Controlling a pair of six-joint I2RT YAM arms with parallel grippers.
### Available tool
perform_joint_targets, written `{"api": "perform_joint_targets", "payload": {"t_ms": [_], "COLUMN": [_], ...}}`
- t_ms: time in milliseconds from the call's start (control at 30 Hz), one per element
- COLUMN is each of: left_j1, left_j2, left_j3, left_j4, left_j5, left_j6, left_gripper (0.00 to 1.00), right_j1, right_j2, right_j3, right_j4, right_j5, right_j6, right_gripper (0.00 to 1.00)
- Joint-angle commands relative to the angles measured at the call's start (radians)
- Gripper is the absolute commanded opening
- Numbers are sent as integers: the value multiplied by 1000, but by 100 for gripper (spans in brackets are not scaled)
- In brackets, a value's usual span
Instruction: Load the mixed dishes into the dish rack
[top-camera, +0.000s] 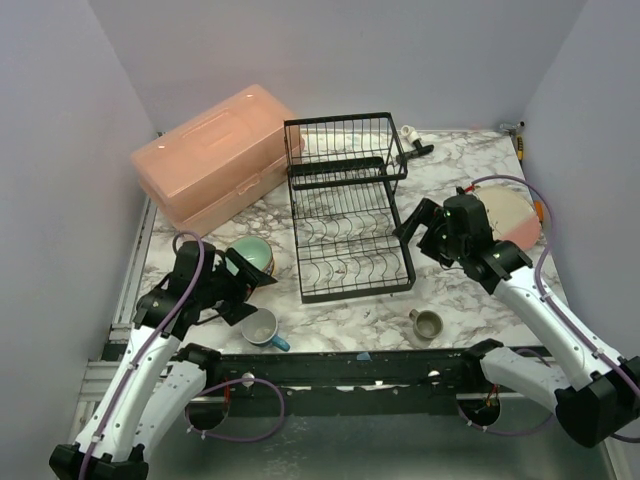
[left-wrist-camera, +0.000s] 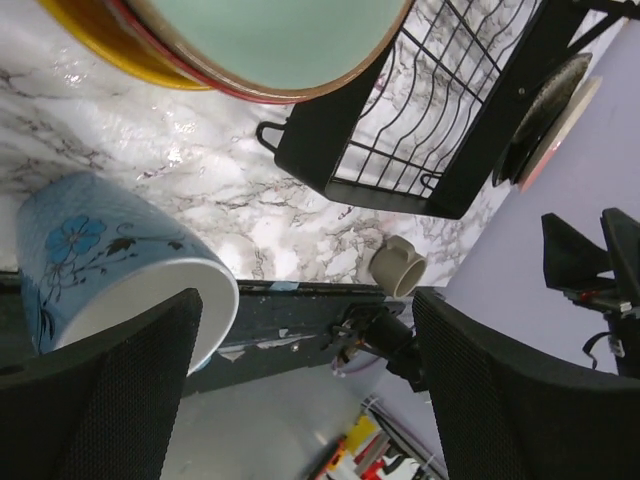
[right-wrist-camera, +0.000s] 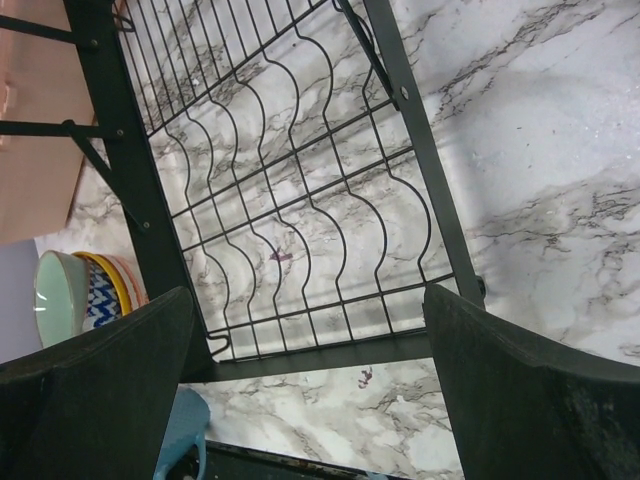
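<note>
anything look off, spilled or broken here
Nothing looks spilled or broken. Two small things stand out: a couple of reddish specks on the table under the near end of the rack, and a grey-beige mug sitting alone in front of the rack, apart from the other dishes.

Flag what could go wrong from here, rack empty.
1. The open left gripper sits right by the blue floral cup, which stands near the front edge of the table; a finger bump could push it off.
2. The stacked bowls are close beside that arm; a swing might topple them.
3. The open right gripper hovers over the dish rack wires; descending could snag a finger or shove the rack.
</note>
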Motion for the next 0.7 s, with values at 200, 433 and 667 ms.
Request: {"api": "perform_joint_targets", "payload": {"t_ms": [200,433,667], "left_j1": [-24,-57,-97], "left_j2": [30,131,268], "left_j3": [43,82,96], "left_j4": [-164,-207,-198], "left_j5": [-53,-84,-120], "left_j6": [-264,-285,-282], "left_gripper": [81,71,55], "right_j1": [-4,-5,-4], "right_j2": [-44,-43,-44], "right_j3": [-2,-7,-7], "right_j4": [-13,-10,-15], "right_j5": [-15,-20,-31], "right_j6": [39,53,63], "right_gripper": [100,99,98]}}
